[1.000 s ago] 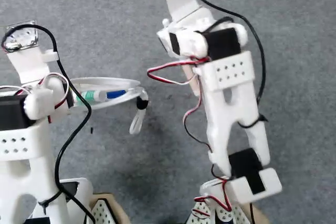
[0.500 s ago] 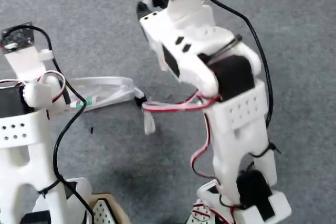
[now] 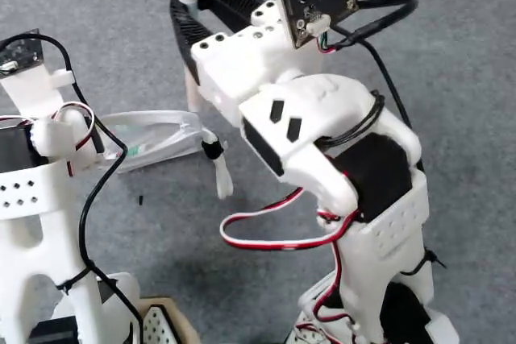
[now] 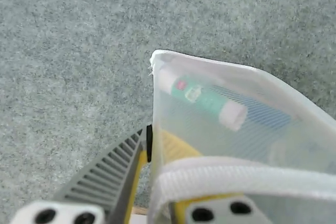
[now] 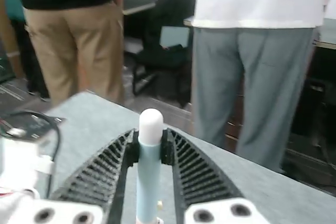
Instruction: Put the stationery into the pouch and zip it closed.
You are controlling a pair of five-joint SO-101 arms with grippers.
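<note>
Your right gripper [image 5: 150,139] is pinching a light-blue pen [image 5: 148,174] with a white cap and holding it roughly upright over the far middle of the table [image 3: 451,54]. Your left gripper [image 4: 156,142] is clamping one edge of the translucent pouch [image 3: 165,136], which is lying at the left, just beside the left arm. A green-and-white stick [image 4: 202,97] is lying inside the pouch. A white strap [image 3: 222,180] is trailing from the pouch's right end.

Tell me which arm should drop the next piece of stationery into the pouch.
Right. The right gripper is shut on a light-blue pen with a white cap, held above the table, while the left gripper pinches the pouch at its edge, likely steadying it.
</note>
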